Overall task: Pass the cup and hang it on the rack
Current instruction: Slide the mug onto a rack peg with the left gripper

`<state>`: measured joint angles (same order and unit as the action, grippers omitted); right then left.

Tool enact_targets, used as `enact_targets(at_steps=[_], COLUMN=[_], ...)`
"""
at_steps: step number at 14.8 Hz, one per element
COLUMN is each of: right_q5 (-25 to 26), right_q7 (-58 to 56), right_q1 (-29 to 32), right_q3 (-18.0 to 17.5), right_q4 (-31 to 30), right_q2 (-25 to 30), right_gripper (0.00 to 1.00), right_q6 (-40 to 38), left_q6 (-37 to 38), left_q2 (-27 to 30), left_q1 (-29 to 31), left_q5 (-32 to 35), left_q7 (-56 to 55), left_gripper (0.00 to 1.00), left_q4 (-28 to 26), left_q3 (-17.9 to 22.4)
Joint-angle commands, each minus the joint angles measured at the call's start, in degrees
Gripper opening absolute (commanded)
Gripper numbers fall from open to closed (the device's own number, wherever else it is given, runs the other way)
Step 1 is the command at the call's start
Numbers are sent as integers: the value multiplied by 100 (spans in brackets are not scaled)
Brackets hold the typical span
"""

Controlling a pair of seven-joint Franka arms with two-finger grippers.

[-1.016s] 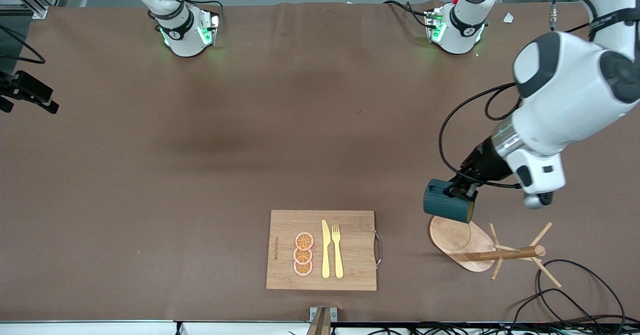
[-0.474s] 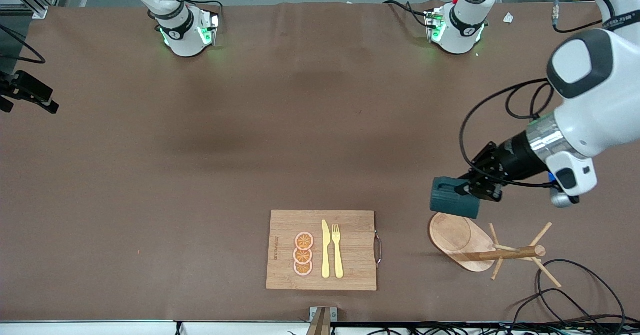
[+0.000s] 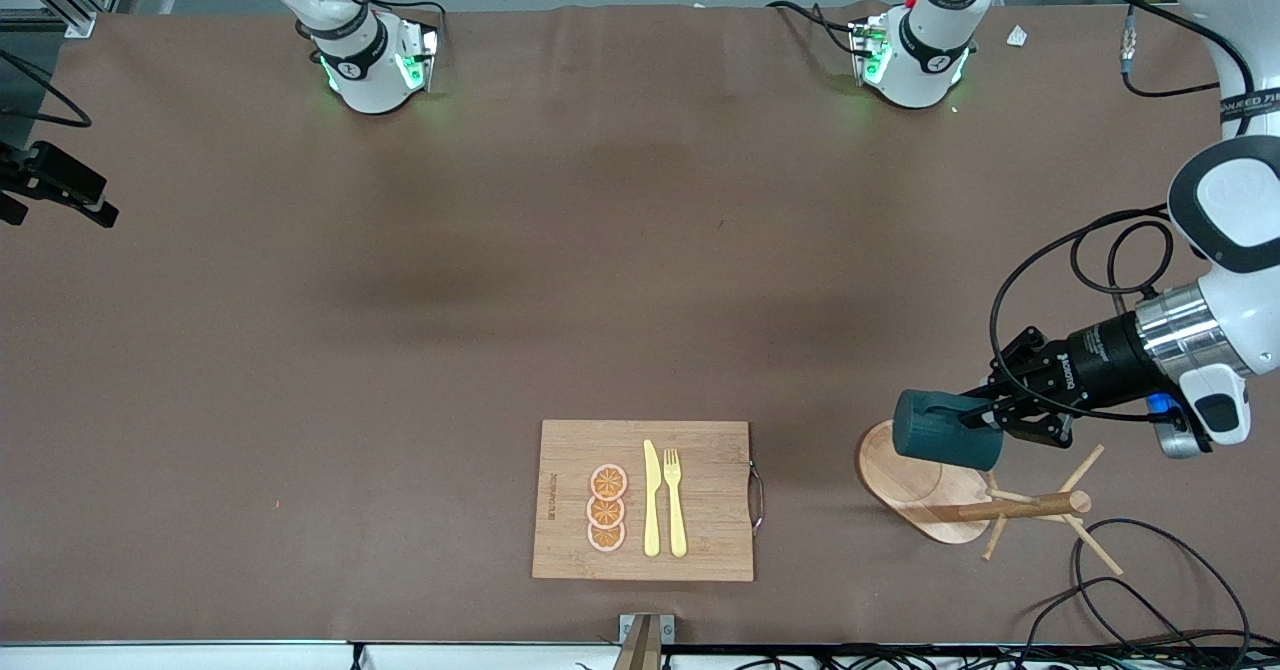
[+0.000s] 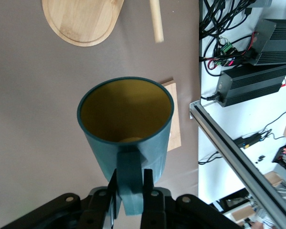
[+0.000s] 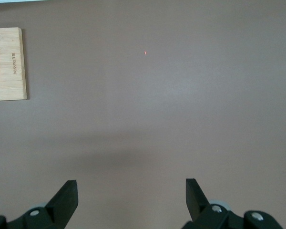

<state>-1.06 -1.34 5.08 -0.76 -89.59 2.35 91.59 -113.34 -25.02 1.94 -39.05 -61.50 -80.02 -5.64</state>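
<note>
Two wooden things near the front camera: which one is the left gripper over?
The rack. The left gripper, shut on the cup, hangs over its oval base; the cutting board lies apart, toward the right arm's end.

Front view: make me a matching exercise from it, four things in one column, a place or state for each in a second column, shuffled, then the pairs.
Things:
1. dark teal ribbed cup
2. light wooden mug-tree rack
3. yellow plastic knife
4. right claw

Places or states:
A. on the rectangular bamboo cutting board, beside the yellow fork
B. open, holding nothing
C. gripped by its handle in the left claw
D. standing upright, near the left arm's end of the table

Pairs: 1-C, 2-D, 3-A, 4-B
</note>
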Motion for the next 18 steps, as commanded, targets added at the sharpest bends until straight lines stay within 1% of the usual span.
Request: enact_targets(at_steps=[1,4,7,9,11,12,18], right_q5=[62,62,62,62,62,62,62], right_q7=[-42,-42,-42,-42,-42,-33,-33], right_q1=[54,54,45,45,37,37,28], right_q3=[-56,-56,-56,-56,-65,-65,-65], right_q4=[-50,-50,-50,-50,-50,-50,-41], right_q2=[73,73,64,73,73,73,73], right_gripper=[100,100,100,100,100,100,100], right_q6=[-1,8,8,-1,-1,7,-1], left_q6=[49,14,14,-91,-179,-179,-171], left_q2=[-302,-424,-504,-591,-793,-803,-926], left_q1=[193,193,184,184,228,228,465], left_q5=[-348,-401,-813,-920,-1121,-1183,-1192], left_q7=[77,86,86,95,95,147,780], left_gripper=[0,0,0,0,1,0,1], left_q4=[408,478,576,584,768,769,752], left_q3=[-68,-95,-86,-95,-95,-86,-60])
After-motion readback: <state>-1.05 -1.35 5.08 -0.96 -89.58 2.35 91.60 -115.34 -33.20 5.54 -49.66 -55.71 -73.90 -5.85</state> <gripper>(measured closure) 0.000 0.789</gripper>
